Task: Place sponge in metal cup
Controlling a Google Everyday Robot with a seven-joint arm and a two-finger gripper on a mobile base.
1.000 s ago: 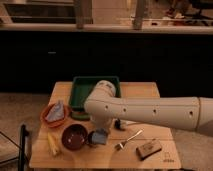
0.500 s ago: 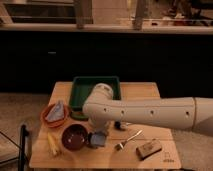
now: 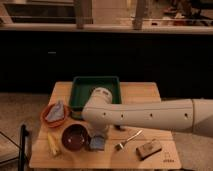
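A small blue sponge [image 3: 97,144] is up at my gripper, above the wooden table [image 3: 150,95], near the front edge and just right of a dark red bowl [image 3: 75,137]. My gripper [image 3: 98,134] hangs from the white arm [image 3: 150,116] directly over the sponge, touching it or nearly so. The arm's thick elbow covers most of the gripper. I cannot make out a metal cup. Only a small dark shape [image 3: 118,128] peeks out below the arm, to the right of the sponge.
A green tray [image 3: 80,90] stands at the back of the table. An orange bowl with a bluish cloth [image 3: 55,114] is at the left. A yellow object [image 3: 51,145] lies front left, and a fork [image 3: 128,139] and a brown block [image 3: 150,148] lie front right.
The arm's elbow has swung a little to the left and sunk lower over the sponge. The sponge has moved along with the arm, above the table next to the dark red bowl.
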